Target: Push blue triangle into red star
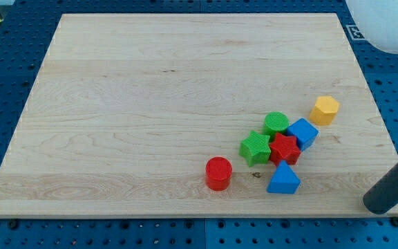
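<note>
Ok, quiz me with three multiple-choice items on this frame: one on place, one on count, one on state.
1. Where is the blue triangle relative to the red star?
A. toward the view's bottom
B. toward the view's top
C. far at the view's left

2. How many green blocks are there?
A. one
B. two
C. three

3. Is my tip touching a block?
A. yes, the blue triangle
B. yes, the yellow block
C. no

A: the triangle lies just under the star.
B: green star and green cylinder.
C: bare board separates tip and blocks.
</note>
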`<state>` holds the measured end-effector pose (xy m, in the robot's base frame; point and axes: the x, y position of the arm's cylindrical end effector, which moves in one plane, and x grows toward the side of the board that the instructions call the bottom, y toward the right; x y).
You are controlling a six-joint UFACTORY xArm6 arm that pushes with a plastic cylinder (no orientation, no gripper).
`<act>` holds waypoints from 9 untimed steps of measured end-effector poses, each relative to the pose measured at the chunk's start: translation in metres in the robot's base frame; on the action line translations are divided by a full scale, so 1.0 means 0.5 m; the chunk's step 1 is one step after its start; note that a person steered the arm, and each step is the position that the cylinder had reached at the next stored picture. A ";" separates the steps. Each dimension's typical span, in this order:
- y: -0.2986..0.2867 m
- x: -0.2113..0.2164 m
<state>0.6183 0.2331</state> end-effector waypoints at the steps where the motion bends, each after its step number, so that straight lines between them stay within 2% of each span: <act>1: 0.000 0.000; 7: -0.003 -0.007; 9: -0.003 -0.035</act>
<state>0.6006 0.2314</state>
